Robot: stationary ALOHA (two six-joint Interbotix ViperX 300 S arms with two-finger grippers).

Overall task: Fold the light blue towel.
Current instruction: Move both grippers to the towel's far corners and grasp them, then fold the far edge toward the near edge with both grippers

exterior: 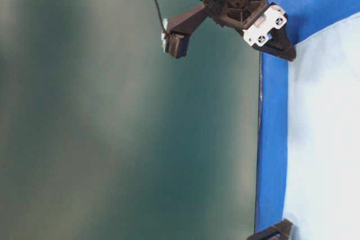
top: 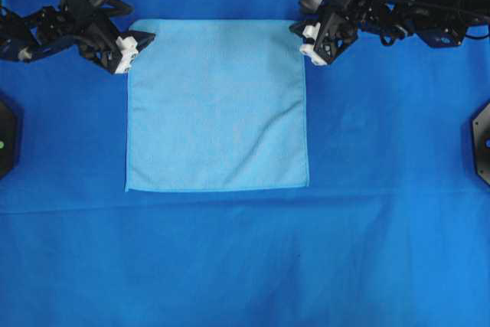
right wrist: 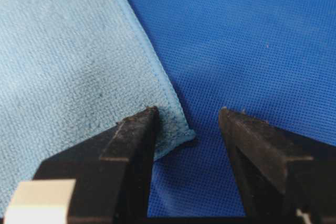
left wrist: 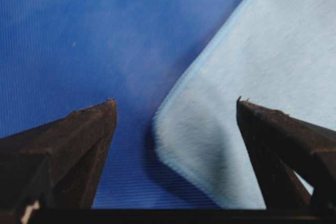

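Observation:
The light blue towel (top: 218, 105) lies flat and unfolded as a square on the table. My left gripper (top: 138, 53) is at its far left corner and my right gripper (top: 305, 45) at its far right corner. In the left wrist view the left gripper (left wrist: 174, 100) stands open, with the towel's rounded corner (left wrist: 210, 145) lying between its fingers, slightly lifted off the sheet. In the right wrist view the right gripper (right wrist: 187, 109) is open too; the towel's hemmed corner (right wrist: 176, 129) pokes out beside the left finger (right wrist: 131, 145). Neither gripper holds anything.
A darker royal-blue sheet (top: 383, 250) covers the whole table, with a faint crease running across below the towel. Black fixtures sit at the left edge (top: 6, 139) and the right edge (top: 481, 139). The table-level view shows the table edge (exterior: 261, 139) against a green backdrop.

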